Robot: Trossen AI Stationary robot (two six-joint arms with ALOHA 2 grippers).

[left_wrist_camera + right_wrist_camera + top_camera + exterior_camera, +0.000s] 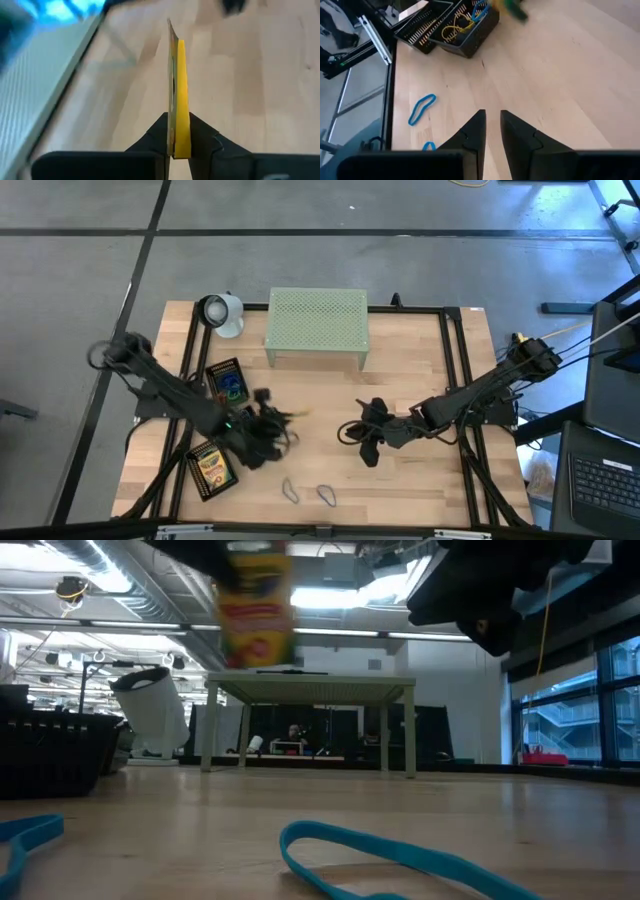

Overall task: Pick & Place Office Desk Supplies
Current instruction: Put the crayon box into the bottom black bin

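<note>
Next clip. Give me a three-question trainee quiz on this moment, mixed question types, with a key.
1. True or false: the left gripper is shut on a crayon box.
2. Multiple choice: the two blue rubber bands near the table's front edge are A) in a tray, B) on the bare tabletop, C) on the pale-green stand.
3. Fill in: the right gripper holds ____.

Key: 1 true; 2 B; 3 nothing, its fingers slightly apart above the wood.
</note>
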